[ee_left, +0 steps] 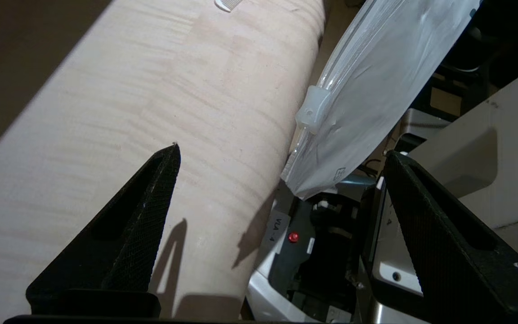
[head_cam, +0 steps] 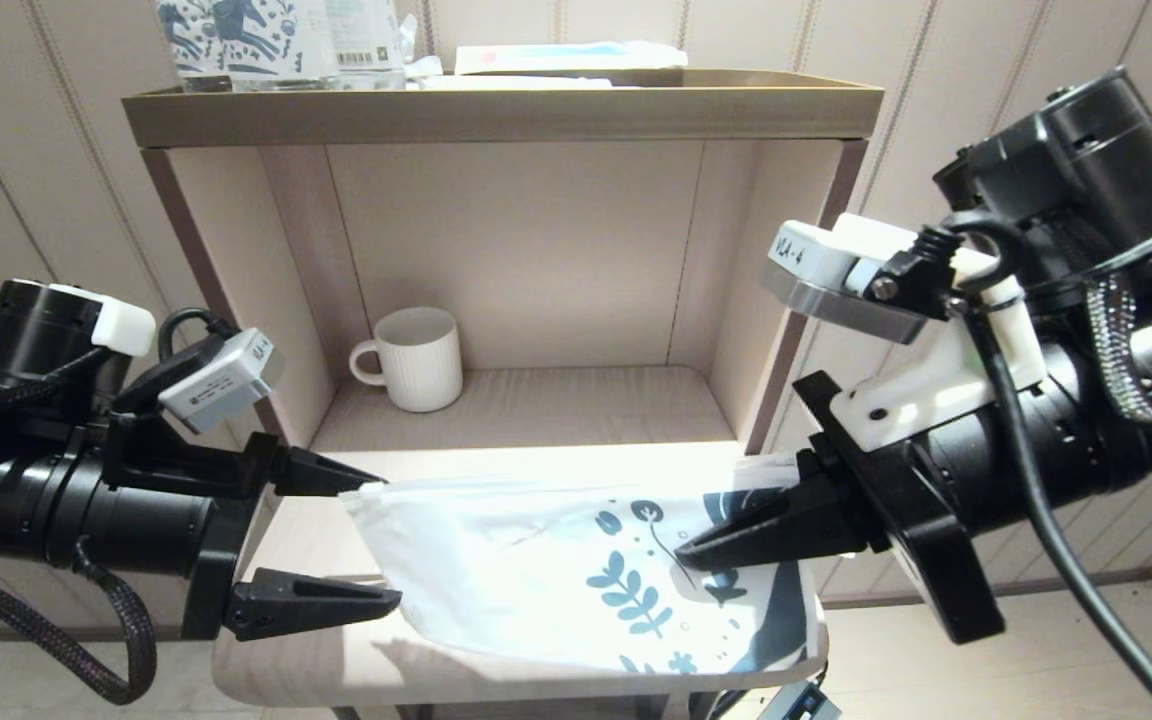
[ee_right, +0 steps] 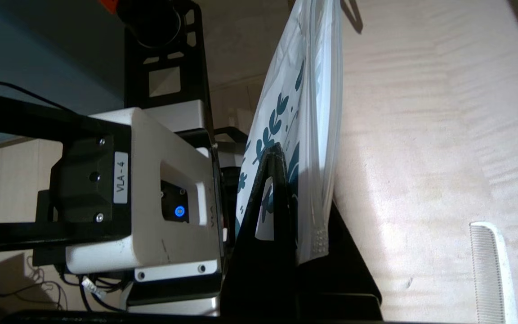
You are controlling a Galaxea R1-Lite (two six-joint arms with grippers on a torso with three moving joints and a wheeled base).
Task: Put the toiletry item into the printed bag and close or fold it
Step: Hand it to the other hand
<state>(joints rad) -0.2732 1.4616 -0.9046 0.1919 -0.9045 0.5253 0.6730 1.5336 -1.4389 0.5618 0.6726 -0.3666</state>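
The printed bag (head_cam: 536,570), white with dark blue leaves at its right end, hangs tilted over the front of the wooden shelf board (head_cam: 336,660). My right gripper (head_cam: 681,558) is shut on its printed end (ee_right: 286,103). My left gripper (head_cam: 388,540) stands open around the bag's plain left end. Its upper fingertip is close to the bag's corner and the lower finger is apart from it. The bag's zip slider (ee_left: 313,110) shows on the plain end (ee_left: 367,81). The toiletry item (ee_right: 493,270), a cream-white stick with fine teeth, lies flat on the board beside the right gripper.
A white ribbed mug (head_cam: 416,358) stands at the back left of the shelf niche. Blue-printed white packs (head_cam: 276,40) sit on the top shelf (head_cam: 496,105). The niche's side walls close in left and right, and the robot's base (ee_left: 295,252) lies below the board's front edge.
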